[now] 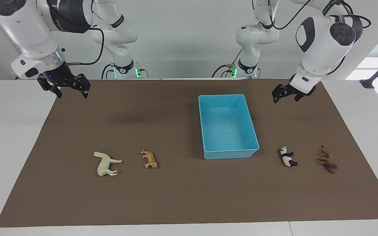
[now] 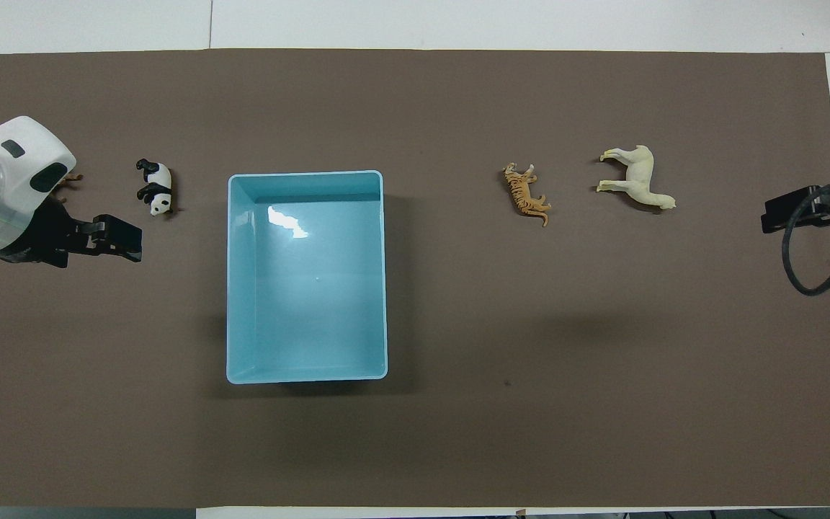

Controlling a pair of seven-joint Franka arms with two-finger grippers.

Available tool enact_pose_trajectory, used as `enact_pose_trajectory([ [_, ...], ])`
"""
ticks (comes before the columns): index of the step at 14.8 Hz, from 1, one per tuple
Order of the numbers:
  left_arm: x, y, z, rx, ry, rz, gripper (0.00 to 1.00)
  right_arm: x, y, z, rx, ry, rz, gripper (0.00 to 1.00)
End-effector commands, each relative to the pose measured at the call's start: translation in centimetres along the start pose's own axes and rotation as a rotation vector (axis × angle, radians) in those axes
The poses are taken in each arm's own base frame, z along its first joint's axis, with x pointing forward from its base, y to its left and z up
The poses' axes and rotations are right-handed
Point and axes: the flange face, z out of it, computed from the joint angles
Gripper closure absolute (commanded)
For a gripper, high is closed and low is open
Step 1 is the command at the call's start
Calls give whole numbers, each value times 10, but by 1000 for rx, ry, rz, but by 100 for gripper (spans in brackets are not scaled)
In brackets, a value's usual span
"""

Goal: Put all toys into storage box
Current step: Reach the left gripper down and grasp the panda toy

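Four toy animals lie on their sides on the brown mat (image 1: pixel 182 196) that covers the surface, and none is in the one storage box (image 1: pixel 227 152). The light blue box sits open-topped and empty near the middle of the mat, somewhat toward the left arm's end.

Two figurines lie toward the right arm's end: one cream-white horse (image 1: pixel 106 163) and, between it and the box, one orange striped tiger (image 1: pixel 149 158). Two lie toward the left arm's end: one black-and-white panda (image 1: pixel 287 157) just beside the box's corner that is farthest from the robots, and one brown dark-maned lion (image 1: pixel 328 160) nearer the mat's edge. All four lie farther from the robots than most of the box, roughly in one row.

Two arms, two grippers. The left gripper (image 1: pixel 285 93) hangs in the air over the mat at the left arm's end; the right gripper (image 1: pixel 71 88) hangs over the mat's edge at the right arm's end. Both have their fingers spread wide and hold nothing.

No readable writing shows on the box or the toys; lettering on the right arm's dark band is too small to make out.
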Motion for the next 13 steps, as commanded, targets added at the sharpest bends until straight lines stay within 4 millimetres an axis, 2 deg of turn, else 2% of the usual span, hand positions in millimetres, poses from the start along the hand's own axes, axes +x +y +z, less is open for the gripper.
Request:
enact_pose_trajectory([
  [1, 2, 0, -4, 15, -7, 15, 0, 1, -2, -3, -1, -1, 18, 0],
  [6, 2, 0, -1, 16, -7, 18, 0, -3, 4, -5, 8, -2, 27, 0],
  [8, 1, 0, -2, 15, 8, 14, 0, -2, 1, -6, 8, 7, 24, 0],
  [11, 1, -1, 8, 13, 54, -2, 0, 0, 1, 2, 7, -1, 22, 0],
  [13, 5, -9, 14, 8, 101, -9, 0, 11, 2, 21, 6, 19, 19, 0],
])
